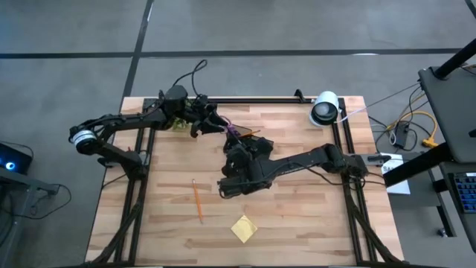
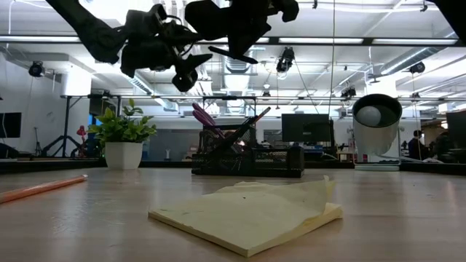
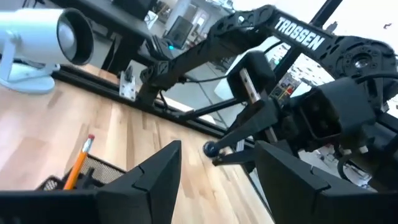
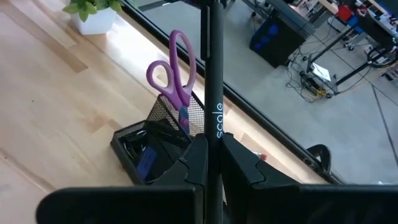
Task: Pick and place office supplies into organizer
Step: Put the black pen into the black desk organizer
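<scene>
**Two arms over the black tray**

Right gripper (image 4: 208,155) pinches a dark pen (image 4: 214,74) slantwise, so it can pass to the left gripper, above the organizer (image 4: 146,152) and the scissors (image 4: 176,68). Left gripper (image 3: 214,168) hangs close by with its fingers spread, holding nothing. Far off lie the orange pencil (image 1: 197,200) and sticky-note pad (image 1: 244,228).

Bright overhead light, soft shadows around my claws

Ceiling strips glare above my left claw (image 2: 191,69), turning it to silhouette; the sticky-note pad (image 2: 247,211) below lies blurred, and my own fingers (image 3: 146,180) show soft.
</scene>
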Robot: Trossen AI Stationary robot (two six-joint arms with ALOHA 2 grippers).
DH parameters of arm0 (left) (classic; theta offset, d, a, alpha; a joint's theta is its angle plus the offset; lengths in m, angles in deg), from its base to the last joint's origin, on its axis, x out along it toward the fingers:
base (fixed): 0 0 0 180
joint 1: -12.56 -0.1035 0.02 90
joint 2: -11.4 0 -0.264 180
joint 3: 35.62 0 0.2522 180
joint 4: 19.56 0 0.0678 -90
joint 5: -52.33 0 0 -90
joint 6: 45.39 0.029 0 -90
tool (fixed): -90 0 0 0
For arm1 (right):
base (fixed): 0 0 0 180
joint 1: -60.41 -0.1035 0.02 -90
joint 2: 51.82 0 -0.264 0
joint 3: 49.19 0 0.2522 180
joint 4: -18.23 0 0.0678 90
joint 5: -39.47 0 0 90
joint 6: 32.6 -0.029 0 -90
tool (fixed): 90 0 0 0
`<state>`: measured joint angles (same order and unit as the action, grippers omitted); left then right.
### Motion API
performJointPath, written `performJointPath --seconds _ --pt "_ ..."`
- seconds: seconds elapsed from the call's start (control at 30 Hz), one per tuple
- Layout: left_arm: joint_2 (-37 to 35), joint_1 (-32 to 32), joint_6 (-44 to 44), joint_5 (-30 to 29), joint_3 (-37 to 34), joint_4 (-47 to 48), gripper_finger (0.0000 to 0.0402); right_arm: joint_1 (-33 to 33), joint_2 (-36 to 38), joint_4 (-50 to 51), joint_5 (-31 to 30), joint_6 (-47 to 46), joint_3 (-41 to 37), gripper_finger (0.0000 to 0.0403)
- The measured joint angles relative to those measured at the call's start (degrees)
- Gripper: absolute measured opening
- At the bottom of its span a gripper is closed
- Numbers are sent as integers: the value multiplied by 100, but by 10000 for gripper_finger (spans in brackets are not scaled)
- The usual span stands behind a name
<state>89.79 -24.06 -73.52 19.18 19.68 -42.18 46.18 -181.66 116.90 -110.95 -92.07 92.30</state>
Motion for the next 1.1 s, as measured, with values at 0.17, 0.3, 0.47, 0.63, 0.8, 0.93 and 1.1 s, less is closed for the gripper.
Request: performJointPath --seconds 0.17,0.3,0.47,0.63,0.8,0.93,1.1 --pt "42 18 35 -65 43 -63 188 5 0 -5 0 -43 0 13" --pt "184 131 53 -53 123 -64 188 33 0 -24 -1 -54 0 13" --pt "399 287 47 -54 246 -61 187 64 0 -33 0 -54 0 13" --pt "495 286 51 -66 329 -59 174 62 0 -39 26 -54 0 13" --pt "551 314 155 -52 378 -60 121 64 0 -42 28 -54 0 13" --pt "553 345 211 13 363 -61 70 64 0 -42 29 -50 0 13" --pt "525 345 472 71 354 -41 31 64 0 -27 50 12 -2 22"
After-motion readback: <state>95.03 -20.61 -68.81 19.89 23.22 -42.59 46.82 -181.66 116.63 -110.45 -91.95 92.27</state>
